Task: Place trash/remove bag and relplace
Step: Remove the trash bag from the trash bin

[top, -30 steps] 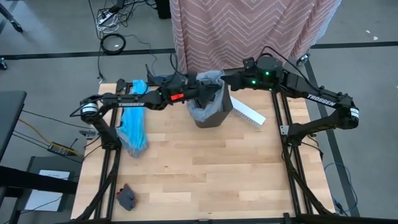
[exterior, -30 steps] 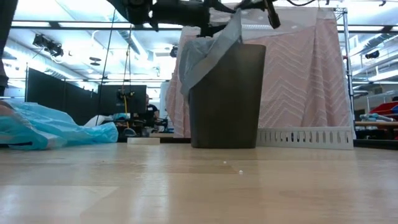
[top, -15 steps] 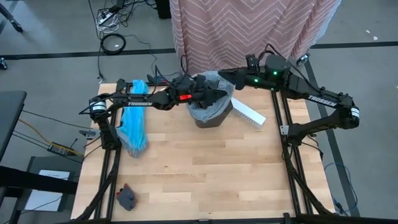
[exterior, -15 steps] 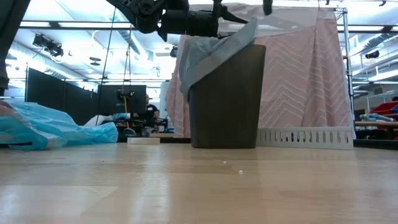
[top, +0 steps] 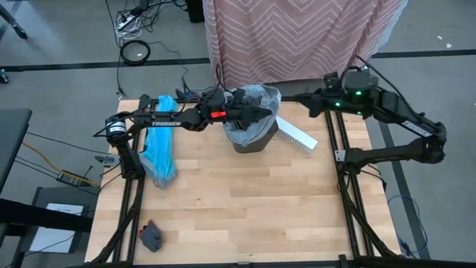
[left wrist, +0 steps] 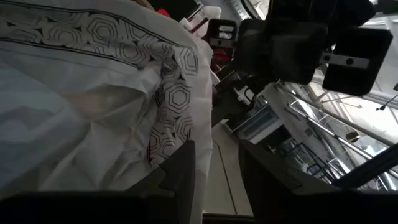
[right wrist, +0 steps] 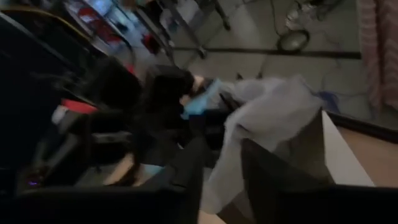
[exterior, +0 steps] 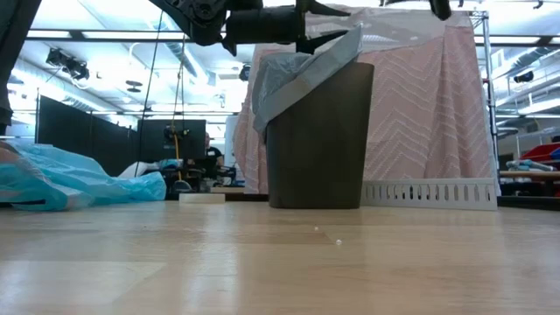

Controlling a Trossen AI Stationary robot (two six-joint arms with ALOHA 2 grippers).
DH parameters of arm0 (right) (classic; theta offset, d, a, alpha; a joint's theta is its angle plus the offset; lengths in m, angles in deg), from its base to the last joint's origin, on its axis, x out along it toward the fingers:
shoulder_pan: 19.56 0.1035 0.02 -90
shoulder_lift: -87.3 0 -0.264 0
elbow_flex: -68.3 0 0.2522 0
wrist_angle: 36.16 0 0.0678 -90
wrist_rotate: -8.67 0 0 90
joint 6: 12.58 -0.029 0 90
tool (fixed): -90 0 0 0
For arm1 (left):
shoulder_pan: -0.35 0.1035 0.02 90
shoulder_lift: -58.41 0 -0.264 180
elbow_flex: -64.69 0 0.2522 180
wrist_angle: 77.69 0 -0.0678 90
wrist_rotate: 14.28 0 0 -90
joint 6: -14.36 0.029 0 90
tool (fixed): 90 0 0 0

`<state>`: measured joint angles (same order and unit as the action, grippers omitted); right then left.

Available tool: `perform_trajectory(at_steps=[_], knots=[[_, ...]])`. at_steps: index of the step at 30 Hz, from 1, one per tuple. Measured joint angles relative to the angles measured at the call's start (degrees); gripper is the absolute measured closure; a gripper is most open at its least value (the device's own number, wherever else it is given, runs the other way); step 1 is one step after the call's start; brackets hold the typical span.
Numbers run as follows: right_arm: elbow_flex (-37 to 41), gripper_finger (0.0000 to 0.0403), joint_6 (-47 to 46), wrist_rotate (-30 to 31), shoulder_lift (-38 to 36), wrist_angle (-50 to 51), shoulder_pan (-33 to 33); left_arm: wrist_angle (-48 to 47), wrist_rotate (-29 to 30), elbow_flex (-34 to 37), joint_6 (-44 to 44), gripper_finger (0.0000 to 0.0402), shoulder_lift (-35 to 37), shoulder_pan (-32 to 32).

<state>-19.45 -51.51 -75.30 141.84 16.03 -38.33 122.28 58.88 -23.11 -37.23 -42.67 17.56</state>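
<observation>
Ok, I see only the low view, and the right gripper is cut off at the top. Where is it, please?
Observer: The right gripper hangs to the right of the bin, apart from the grey bag.
Operator: And its fingers?
Observer: Its wrist view shows them apart.
Operator: Is the left gripper inside the bin?
Observer: From above, the left gripper is over the bag's mouth, fingers apart.
</observation>
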Motion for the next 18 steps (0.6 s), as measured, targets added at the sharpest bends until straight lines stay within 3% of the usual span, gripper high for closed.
perform_trajectory(at_steps=[4,8,15,18], knots=[[0.2,0.0246,-0.3,0.3,4.3,0.8,1.1,0.1,0.0,0.0,0.0,0.0271,0.0,0.0],[0.1,0.0220,-0.9,0.5,7.9,-1.3,1.5,0.1,-0.4,0.0,0.0,0.0271,0.0,0.0],[0.1,0.0239,-0.4,3.9,10.0,-1.3,1.4,0.2,-1.1,0.0,0.1,0.0271,0.0,0.1],[0.1,0.0275,-0.4,5.3,10.1,-0.9,1.3,0.2,-1.1,0.0,0.3,0.0271,0.0,0.1]])
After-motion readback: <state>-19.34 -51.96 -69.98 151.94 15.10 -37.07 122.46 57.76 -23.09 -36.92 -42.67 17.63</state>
